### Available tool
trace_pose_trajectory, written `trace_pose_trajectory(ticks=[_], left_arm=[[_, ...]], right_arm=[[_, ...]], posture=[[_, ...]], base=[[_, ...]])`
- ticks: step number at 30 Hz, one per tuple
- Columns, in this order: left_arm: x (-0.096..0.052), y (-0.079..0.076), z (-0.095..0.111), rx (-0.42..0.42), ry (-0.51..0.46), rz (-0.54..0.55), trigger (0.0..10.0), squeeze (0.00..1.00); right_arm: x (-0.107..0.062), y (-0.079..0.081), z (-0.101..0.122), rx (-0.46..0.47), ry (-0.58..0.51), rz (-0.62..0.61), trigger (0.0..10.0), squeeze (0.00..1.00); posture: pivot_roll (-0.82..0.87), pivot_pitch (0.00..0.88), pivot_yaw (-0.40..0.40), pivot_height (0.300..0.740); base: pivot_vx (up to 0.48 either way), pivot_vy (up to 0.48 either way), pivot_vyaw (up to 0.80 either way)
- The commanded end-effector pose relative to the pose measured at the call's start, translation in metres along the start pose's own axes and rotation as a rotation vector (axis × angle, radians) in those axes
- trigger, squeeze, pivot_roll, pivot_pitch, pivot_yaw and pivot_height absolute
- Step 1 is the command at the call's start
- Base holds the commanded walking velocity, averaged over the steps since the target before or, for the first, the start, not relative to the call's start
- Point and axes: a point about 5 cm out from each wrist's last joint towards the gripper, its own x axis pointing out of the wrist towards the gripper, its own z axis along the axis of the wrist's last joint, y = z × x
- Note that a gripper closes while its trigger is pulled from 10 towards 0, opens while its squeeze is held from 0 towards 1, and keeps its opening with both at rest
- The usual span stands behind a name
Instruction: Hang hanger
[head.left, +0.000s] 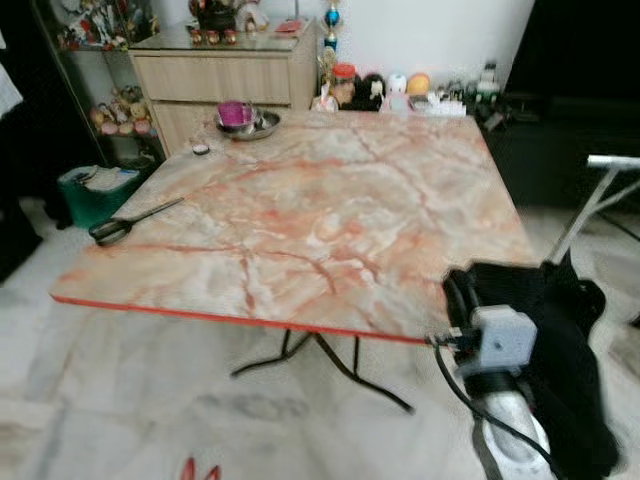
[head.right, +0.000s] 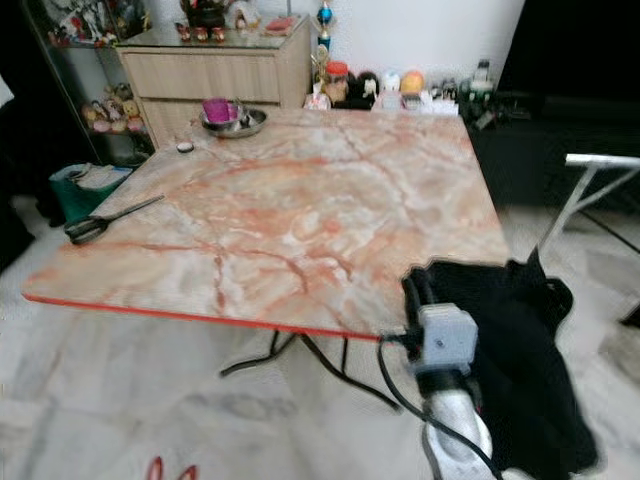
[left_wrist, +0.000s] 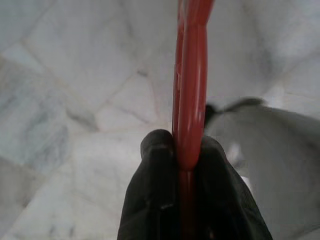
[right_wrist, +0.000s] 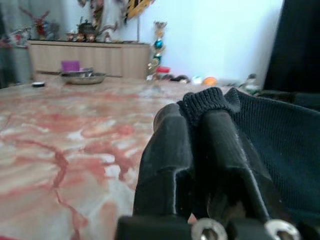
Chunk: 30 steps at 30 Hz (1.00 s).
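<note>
- Left hand (left_wrist: 187, 165): I have it clamped on the red hanger (left_wrist: 190, 75), one black finger on each side of a thin bar. It hangs low over the marble floor (left_wrist: 60, 100), and two red tips (head.left: 200, 470) show at the bottom edge of the head view.
- Handling, as I judge it: the hanger looks like moulded plastic — light, stiff, smooth. A pinch on a thin bar may let it swivel, so a hold near the neck would steady the hook.
- Right hand (right_wrist: 200, 117): pinched shut on the ribbed hem of a black garment (head.left: 560, 350), at the near right corner of the desk (head.left: 330, 210).
- Garment: soft, limp knit, draping off the desk edge — it will sag and offers no rigid hold.
- Beyond: scissors (head.left: 125, 224) at the left edge, a metal bowl (head.left: 248, 122) at the far side.
</note>
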Motion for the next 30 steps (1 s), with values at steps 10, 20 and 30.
trace_pose_trajectory(ticks=[10,20,30], left_arm=[[-0.001,0.006,-0.005,0.024,0.018,0.017,10.0,0.0],[-0.001,0.006,-0.002,0.0,-0.005,0.013,10.0,0.0],[-0.002,0.014,-0.002,0.205,-0.022,0.007,10.0,0.0]], right_arm=[[0.007,0.008,0.011,0.008,-0.052,0.039,10.0,0.0],[0.013,-0.002,0.013,-0.001,-0.059,0.003,10.0,0.0],[0.022,-0.016,0.023,-0.031,-0.09,-0.028,10.0,0.0]], posture=[[0.12,0.047,-0.027,0.74],[0.13,0.047,-0.028,0.74],[0.13,0.057,-0.024,0.74]], base=[[0.0,0.041,0.0],[0.0,0.0,0.0],[0.0,0.0,0.0]])
